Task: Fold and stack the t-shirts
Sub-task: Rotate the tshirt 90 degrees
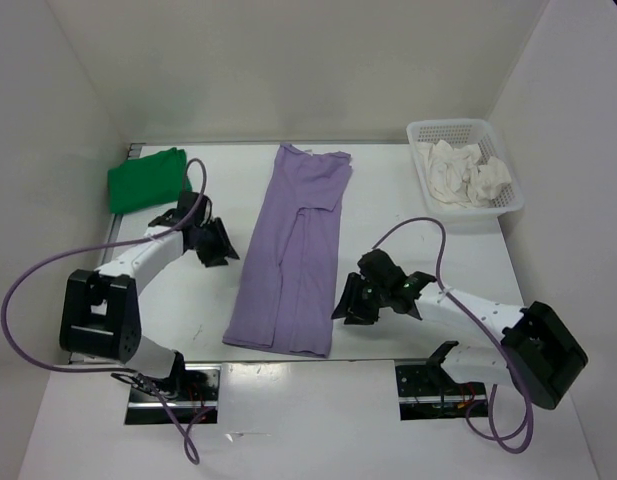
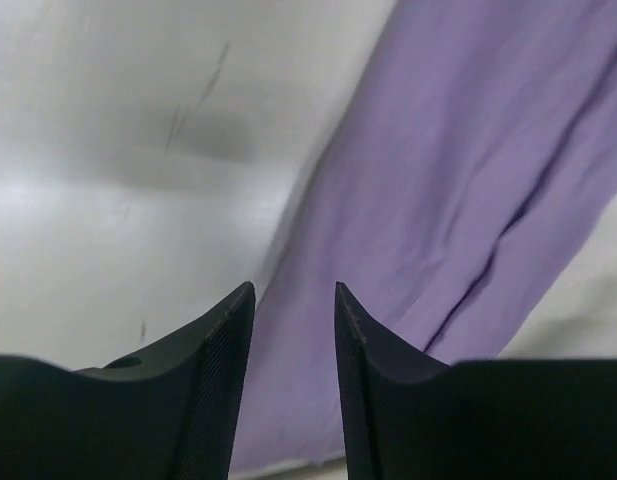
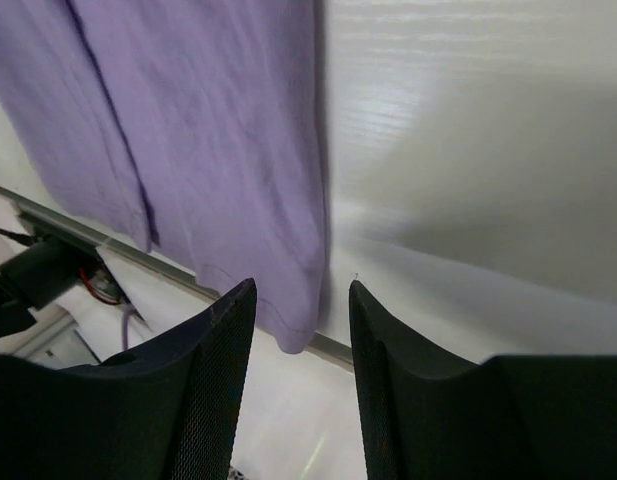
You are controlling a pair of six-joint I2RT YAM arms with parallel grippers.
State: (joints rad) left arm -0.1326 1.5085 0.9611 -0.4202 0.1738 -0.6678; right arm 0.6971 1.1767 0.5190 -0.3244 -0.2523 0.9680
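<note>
- One green shirt (image 1: 146, 180) lies folded at the far left corner of the table (image 1: 408, 230). I'd take it as the start of the stack.
- The purple shirt (image 1: 293, 255) lies down the middle as a long strip with both sides turned in. The lengthwise folds look done, and the crosswise folds are not yet made.
- A bundle of white shirts (image 1: 466, 172) sits crumpled in the basket (image 1: 458, 125) at the far right corner, unfolded. By my reckoning, well under half the job is finished.
- The left gripper (image 1: 216, 243) hangs just beside the strip's left edge, its fingers a little apart and holding nothing.
- The right gripper (image 1: 353, 300) sits just beside the right edge near the hem, also slightly parted and empty.
- The hem comes close to the table's near edge, and the right wrist view shows its corner almost at the lip. A clumsy pull could drag it off.
- There is bare table on both sides of the strip. The basket and walls crowd the far corners.
</note>
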